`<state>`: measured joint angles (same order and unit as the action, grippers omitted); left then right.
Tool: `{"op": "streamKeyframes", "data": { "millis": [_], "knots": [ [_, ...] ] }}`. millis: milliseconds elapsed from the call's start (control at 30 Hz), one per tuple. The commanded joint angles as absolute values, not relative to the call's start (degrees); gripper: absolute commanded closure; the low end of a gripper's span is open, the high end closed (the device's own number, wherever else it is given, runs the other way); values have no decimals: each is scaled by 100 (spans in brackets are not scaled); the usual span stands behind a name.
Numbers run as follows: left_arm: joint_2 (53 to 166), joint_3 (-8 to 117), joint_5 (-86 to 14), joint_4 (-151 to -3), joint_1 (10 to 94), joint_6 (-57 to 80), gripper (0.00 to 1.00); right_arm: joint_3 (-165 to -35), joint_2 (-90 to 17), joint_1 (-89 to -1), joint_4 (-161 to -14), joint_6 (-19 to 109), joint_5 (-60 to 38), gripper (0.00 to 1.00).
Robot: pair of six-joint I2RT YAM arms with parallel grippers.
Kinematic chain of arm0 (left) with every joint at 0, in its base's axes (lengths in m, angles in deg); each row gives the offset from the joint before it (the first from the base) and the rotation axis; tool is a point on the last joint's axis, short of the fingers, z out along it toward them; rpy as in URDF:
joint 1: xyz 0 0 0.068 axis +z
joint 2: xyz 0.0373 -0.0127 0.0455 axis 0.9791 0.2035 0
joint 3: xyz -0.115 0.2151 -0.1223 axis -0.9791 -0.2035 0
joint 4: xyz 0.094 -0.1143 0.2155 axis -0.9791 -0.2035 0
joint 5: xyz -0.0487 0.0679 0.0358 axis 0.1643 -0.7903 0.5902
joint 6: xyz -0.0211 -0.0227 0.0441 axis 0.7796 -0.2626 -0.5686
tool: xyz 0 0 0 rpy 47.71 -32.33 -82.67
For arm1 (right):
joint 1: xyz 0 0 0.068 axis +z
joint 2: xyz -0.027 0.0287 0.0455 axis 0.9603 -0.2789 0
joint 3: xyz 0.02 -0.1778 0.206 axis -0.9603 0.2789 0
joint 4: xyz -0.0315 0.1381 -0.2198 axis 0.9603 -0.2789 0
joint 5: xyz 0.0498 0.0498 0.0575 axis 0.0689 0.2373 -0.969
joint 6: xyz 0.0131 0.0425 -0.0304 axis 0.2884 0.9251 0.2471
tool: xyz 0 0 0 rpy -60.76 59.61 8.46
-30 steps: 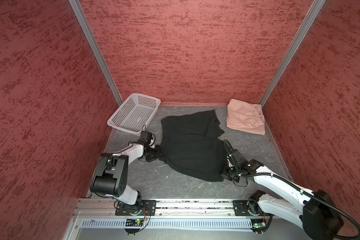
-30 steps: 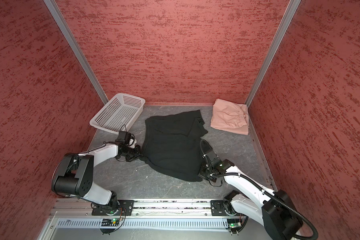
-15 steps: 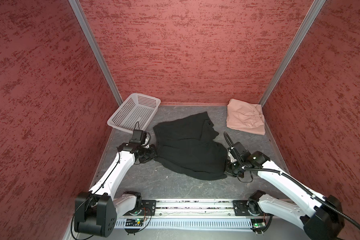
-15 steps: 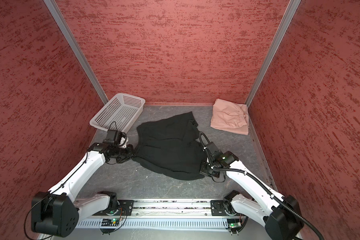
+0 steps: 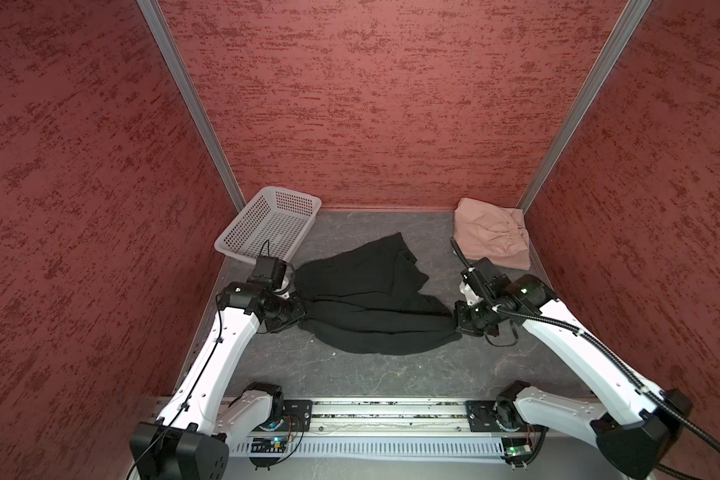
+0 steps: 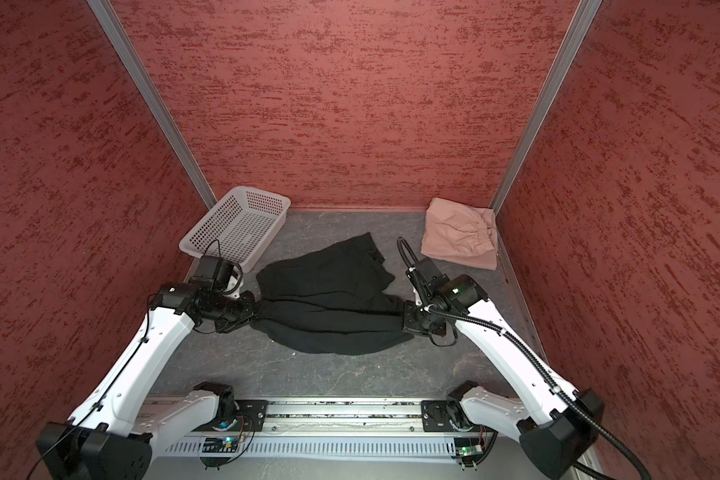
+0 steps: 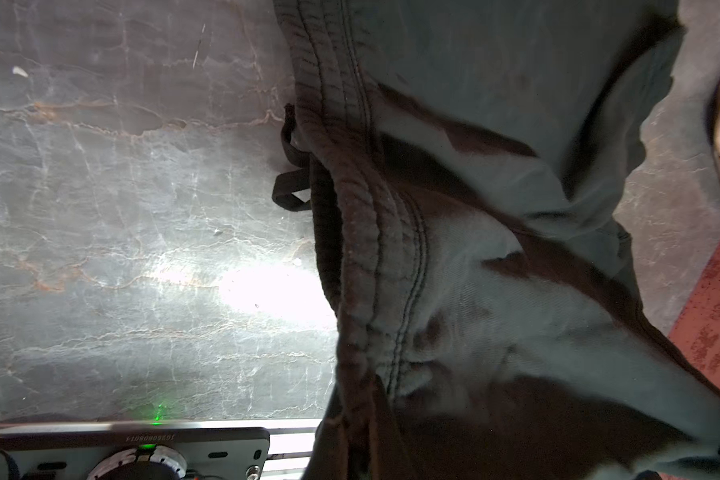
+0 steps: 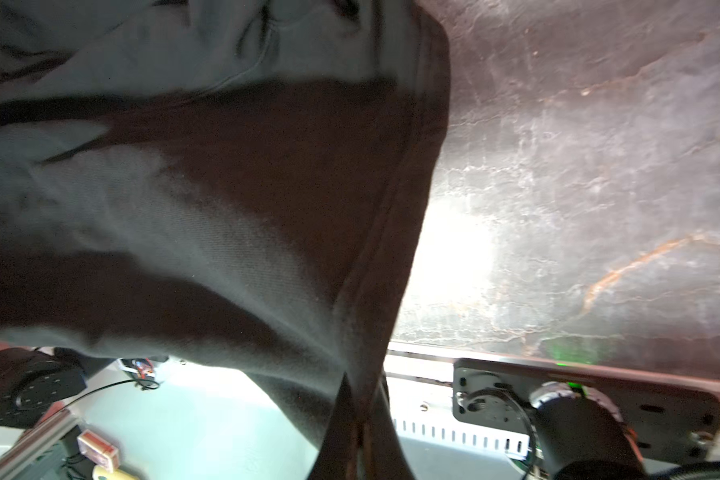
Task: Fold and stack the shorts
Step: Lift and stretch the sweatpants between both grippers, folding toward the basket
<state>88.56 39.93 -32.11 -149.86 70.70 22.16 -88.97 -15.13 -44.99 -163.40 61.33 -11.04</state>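
Note:
The black shorts [image 5: 371, 299] [image 6: 329, 307] hang stretched between my two grippers above the middle of the grey table, their near edge sagging down. My left gripper [image 5: 302, 318] [image 6: 255, 316] is shut on their left end, and the ribbed waistband [image 7: 362, 232] runs into its jaws. My right gripper [image 5: 458, 322] [image 6: 406, 320] is shut on their right end, with a cloth edge [image 8: 375, 332] pinched between its jaws. The pink shorts [image 5: 491, 239] [image 6: 460, 239] lie folded in the back right corner.
A white perforated basket [image 5: 267, 226] [image 6: 235, 224] sits at the back left, just behind my left wrist. Red walls close in three sides. The arm rail [image 5: 387, 415] runs along the front edge. Bare grey table [image 5: 371, 374] lies in front of the black shorts.
Both grippers have risen, lifting the black shorts' held edge off the table. The cloth has bunched and now hangs between them.

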Motion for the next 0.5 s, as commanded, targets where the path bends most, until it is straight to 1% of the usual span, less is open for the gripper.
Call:
{"op": "streamKeyframes", "data": {
  "millis": [0,300,467],
  "knots": [
    [9139,4271,-3380,-14852,7192,1944,99,-9220,-1795,-4820,-16193,5538,-859,100],
    [10231,5161,-3451,-14601,7637,1193,97,-10699,-3160,-5450,-15285,4521,-960,100],
    [10988,5638,-3386,-14559,7740,940,97,-11638,-4367,-5613,-15146,3985,-1109,100]
  ]
}}
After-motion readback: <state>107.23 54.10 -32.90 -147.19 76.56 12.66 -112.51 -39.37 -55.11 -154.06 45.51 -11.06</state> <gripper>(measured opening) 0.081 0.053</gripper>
